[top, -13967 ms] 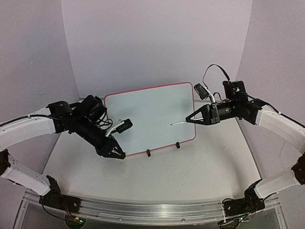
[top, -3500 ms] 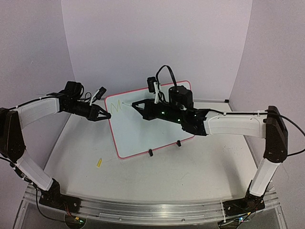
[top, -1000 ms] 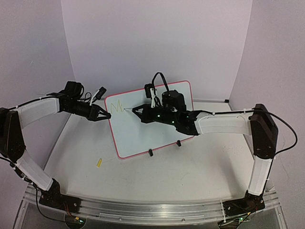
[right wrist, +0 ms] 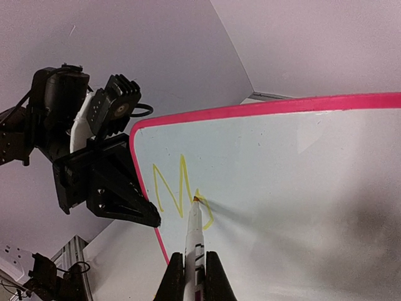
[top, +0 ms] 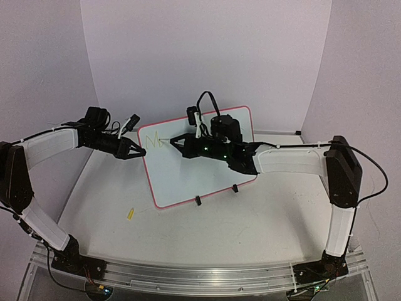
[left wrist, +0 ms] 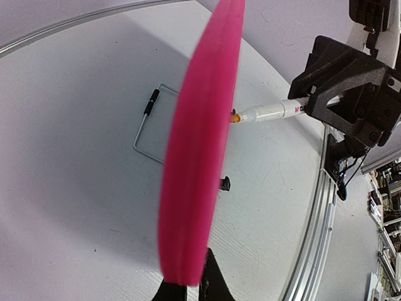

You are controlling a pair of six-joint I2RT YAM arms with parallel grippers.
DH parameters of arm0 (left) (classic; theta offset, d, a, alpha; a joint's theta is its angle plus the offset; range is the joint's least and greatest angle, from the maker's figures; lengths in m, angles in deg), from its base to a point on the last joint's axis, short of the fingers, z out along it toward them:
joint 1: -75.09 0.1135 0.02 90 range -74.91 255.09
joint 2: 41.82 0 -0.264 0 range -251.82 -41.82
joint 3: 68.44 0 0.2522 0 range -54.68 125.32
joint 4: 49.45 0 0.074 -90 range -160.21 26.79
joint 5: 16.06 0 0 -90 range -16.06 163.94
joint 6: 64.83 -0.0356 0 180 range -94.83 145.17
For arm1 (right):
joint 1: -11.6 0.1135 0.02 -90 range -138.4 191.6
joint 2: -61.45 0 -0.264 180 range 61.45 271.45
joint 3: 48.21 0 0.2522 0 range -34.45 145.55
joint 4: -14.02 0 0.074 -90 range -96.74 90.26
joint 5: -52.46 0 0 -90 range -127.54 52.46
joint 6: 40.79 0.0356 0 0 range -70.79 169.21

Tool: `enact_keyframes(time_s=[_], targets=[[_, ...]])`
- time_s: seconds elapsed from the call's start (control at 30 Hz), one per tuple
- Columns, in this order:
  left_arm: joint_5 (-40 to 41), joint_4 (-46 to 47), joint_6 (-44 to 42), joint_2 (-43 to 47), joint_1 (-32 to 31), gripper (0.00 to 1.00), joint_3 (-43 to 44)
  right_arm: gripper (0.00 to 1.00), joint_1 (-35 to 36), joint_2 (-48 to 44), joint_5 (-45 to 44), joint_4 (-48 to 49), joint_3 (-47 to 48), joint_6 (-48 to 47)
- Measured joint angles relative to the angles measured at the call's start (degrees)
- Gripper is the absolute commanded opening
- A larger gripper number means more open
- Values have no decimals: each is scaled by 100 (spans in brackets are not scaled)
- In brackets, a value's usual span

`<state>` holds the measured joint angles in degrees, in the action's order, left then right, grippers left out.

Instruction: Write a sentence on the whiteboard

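Right hand (top: pixel 178 142) clamps the marker (right wrist: pixel 195 229). We note its tip has curled back toward the "M" within the last second, starting a loop. We judge the sentence (right wrist: pixel 180 188), at the whiteboard's (top: pixel 207 179) top-left corner, barely begun. Left hand (top: pixel 136 152) pinches the pink rim (left wrist: pixel 197 157). Surface: glossy, rigid, round-cornered. Ink: thin, yellow-green.

You are in a robotics lab cell: a plain pale backdrop (top: pixel 207 56) wraps a white table (top: pixel 250 232), an aluminium rail (top: pixel 200 276) edges it, and cluttered equipment (left wrist: pixel 390 213) shows beyond.
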<state>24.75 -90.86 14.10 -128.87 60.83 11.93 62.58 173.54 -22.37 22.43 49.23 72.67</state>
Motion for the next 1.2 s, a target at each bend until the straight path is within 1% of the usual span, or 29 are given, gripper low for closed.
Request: enact_keyframes(time_s=[0.17,0.4,0.5,0.8,1.2], targets=[[2,-43,-43,11,0,0,0,0,-21,-69,105,-77,-23,-6],[11,-80,-74,34,-4,0,0,0,-33,-642,137,-125,-295,-10],[17,-82,-74,38,-7,0,0,0,-33,-747,134,-121,-308,-36],[23,-84,-74,41,-7,0,0,0,-33,-708,76,-223,-323,-180],[25,-84,-74,41,-7,0,0,0,-33,-320,-57,-385,-202,-254]])
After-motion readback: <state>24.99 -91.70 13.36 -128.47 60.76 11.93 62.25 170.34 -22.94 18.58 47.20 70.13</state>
